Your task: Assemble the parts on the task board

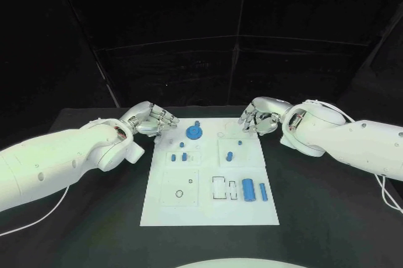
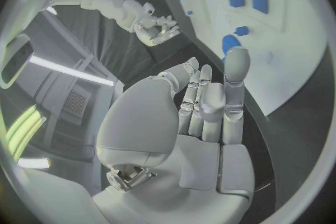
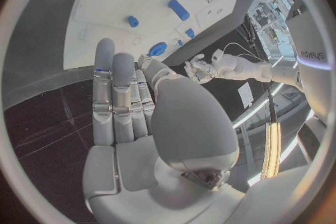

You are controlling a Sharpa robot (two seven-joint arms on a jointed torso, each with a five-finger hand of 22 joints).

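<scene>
The white task board [image 1: 210, 212] lies mid-table. On its far end sits a round blue part [image 1: 195, 132], with several small blue pegs [image 1: 182, 144] behind the middle. A thick blue cylinder [image 1: 248, 189] and a thinner one [image 1: 262, 191] lie near its right edge. My left hand [image 1: 151, 119] hovers off the board's far-left corner, fingers stretched and empty [image 2: 203, 117]. My right hand [image 1: 262, 117] hangs by the far-right corner, also empty, fingers straight [image 3: 126, 106]. Each wrist view shows the other hand across the board [image 2: 157, 28] [image 3: 199, 70].
Rectangular slots [image 1: 219, 188] and a small black ring [image 1: 179, 193] mark the board's near half. Black table [image 1: 92, 233] surrounds the board, with black curtains behind. A cable [image 1: 386, 198] trails from my right arm.
</scene>
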